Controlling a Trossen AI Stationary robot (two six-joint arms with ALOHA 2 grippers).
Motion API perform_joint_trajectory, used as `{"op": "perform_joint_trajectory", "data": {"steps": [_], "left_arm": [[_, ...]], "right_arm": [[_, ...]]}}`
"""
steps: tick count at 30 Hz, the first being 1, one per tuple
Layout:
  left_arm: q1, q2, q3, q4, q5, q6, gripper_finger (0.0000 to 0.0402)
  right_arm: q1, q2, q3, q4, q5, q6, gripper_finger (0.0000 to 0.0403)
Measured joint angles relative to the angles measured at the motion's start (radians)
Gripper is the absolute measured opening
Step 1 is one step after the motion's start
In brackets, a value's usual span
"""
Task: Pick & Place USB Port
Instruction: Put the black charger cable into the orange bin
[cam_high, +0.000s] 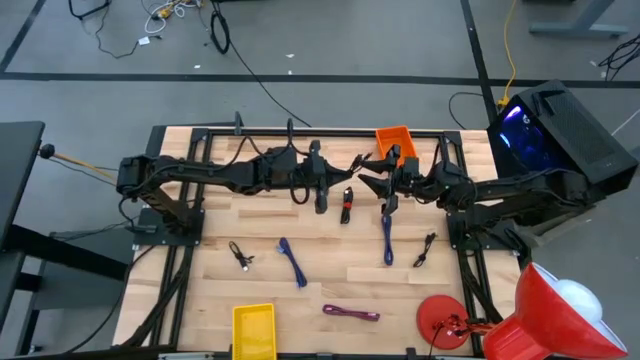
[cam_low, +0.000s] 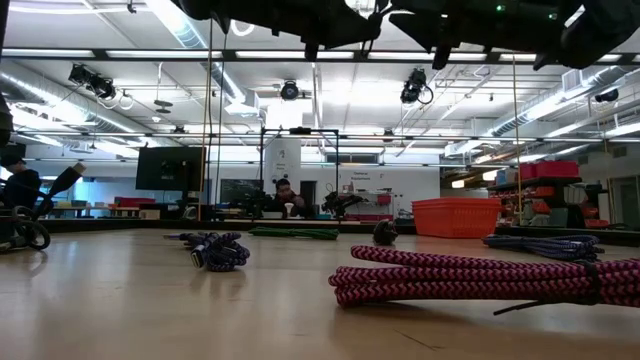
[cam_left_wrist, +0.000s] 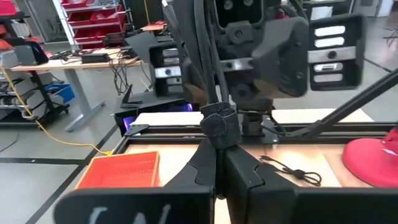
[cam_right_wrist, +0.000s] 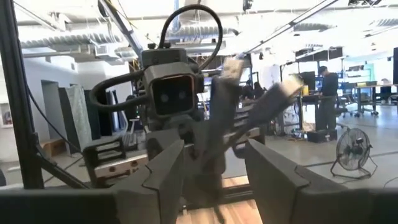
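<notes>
My left gripper (cam_left_wrist: 217, 163) (cam_high: 328, 192) reaches level over the table's middle and is shut on a dark bundled USB cable (cam_left_wrist: 217, 127) (cam_high: 346, 205). The cable's light plug ends (cam_right_wrist: 233, 68) show in the right wrist view. My right gripper (cam_right_wrist: 214, 152) (cam_high: 374, 188) faces it from the table's right. It is open, and its fingers stand a little short of the cable and touch nothing that I can see. An orange bin (cam_high: 393, 142) sits at the far edge. My left gripper pinches the cable bundle between its two fingers at the strap-wrapped part (cam_left_wrist: 219, 132). The fingers (cam_left_wrist: 245, 177) come level from the table's left. The bundle is lifted clear of the table, and its strands (cam_left_wrist: 200, 56) run on past the fingertips.
Other coiled cables lie on the table: two blue (cam_high: 387, 240) (cam_high: 292, 262), three black (cam_high: 240, 255) (cam_high: 424, 250) and a purple one (cam_high: 350, 313) (cam_low: 480, 275). A yellow bin (cam_high: 253, 330) and a red disc (cam_high: 445, 320) sit at the near edge.
</notes>
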Motion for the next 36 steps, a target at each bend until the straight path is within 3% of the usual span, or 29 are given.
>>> {"op": "perform_joint_trajectory", "data": {"steps": [9, 11, 15, 26, 31, 36], "left_arm": [[-0.001, 0.0, 0.0, -0.001, 0.001, 0.0, 0.001], [0.0, 0.0, 0.0, -0.001, 0.001, 0.0, 0.001], [0.0, 0.0, 0.0, -0.007, -0.003, -0.001, 0.0016], [0.0, 0.0, 0.0, -0.007, -0.012, -0.02, 0.0035], [-0.001, -0.003, 0.0, -0.016, -0.057, -0.019, 0.0078], [0.001, -0.024, -0.001, -0.07, -0.097, -0.019, 0.0141]], "right_arm": [[0.0, 0.129, 0.129, -0.048, -0.022, -0.043, 0.0164], [-0.001, 0.141, 0.143, -0.092, -0.014, -0.062, 0.0136], [-0.001, 0.14, 0.145, -0.109, -0.015, -0.086, 0.003], [0.0, 0.124, 0.146, -0.134, 0.0, -0.085, 0.0028], [-0.008, 0.116, 0.146, -0.146, 0.03, -0.089, 0.0028], [-0.039, 0.056, 0.147, -0.298, 0.1, -0.1, 0.0028]]}}
